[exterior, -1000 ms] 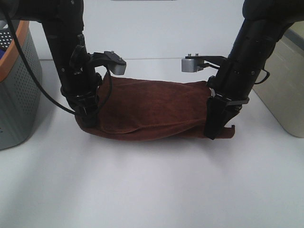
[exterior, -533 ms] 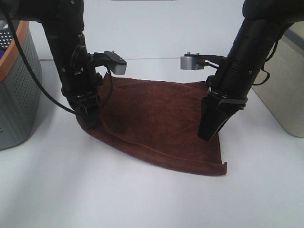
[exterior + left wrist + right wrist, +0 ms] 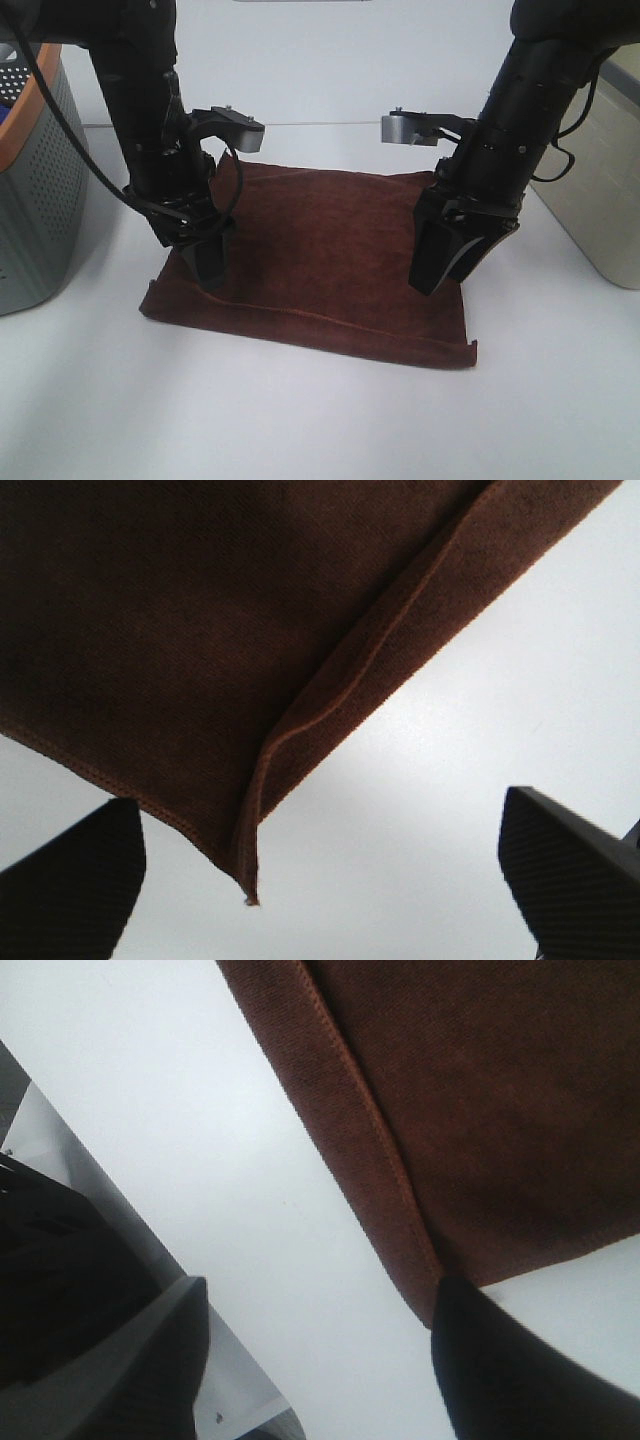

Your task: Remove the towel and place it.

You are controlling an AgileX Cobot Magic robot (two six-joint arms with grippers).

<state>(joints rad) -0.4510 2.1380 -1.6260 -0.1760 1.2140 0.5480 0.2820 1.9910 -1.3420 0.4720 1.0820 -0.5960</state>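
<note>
The towel (image 3: 320,260), dark reddish-brown plush with a stitched hem, lies spread flat on the white table (image 3: 320,430). My left gripper (image 3: 207,268) hangs just above its left edge, open. The left wrist view shows the towel (image 3: 200,630) with one folded corner lying between my left gripper's (image 3: 320,880) widely parted fingers (image 3: 70,880), untouched. My right gripper (image 3: 442,270) stands over the towel's right edge, open. In the right wrist view the hemmed towel (image 3: 480,1110) ends by one of my right gripper's (image 3: 320,1370) fingers (image 3: 510,1370), with bare table between the jaws.
A grey perforated basket (image 3: 30,190) with an orange rim stands at the left edge of the table. A beige container (image 3: 600,180) stands at the right edge. Bare table shows in front of the towel.
Both grippers opened and let the towel go, the right first, then the left. The towel dropped from a hanging fold to lie flat on the table.
</note>
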